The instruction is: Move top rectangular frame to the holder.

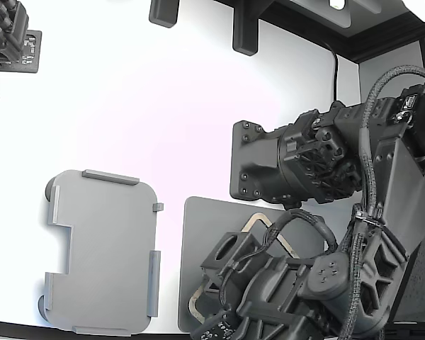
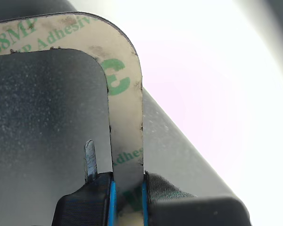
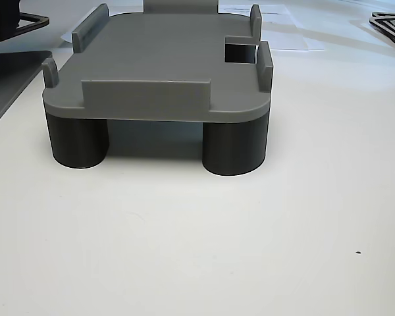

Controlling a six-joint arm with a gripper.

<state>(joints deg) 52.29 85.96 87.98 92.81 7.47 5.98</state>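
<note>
On the exterior view's left, the holder sits flat on the white counter, light grey, rounded corners, raised tabs along its edges, a stepped notch cut into its side facing the exterior view's left. Nothing lies on it. The other view shows the same holder from low down: deck raised on dark round feet, tabs standing up at the rim, square cut-out near one corner.

Just to the right of the holder in the exterior view, apart from it, lies a darker flat grey mat. The top rectangular frame lies over that mat; only a tan corner strip and a short piece of the near edge show, the rest is hidden by the arm.

Further right, the arm and its cable loom cover the lower right of the exterior view; the pincer itself is hidden there behind the wrist hardware.

Wrist view gives the grip. The pincer is clenched on one long side of the frame: a dark pad with a blue edge presses each side of the tan strip, no gap visible. Frame strip carries green printed lettering and one rounded corner is in shot. A thin metal sliver stands just beside the inner pad. The dark mat shows through the frame's open middle and past its outer edge; whether the frame is touching the mat cannot be told.
</note>
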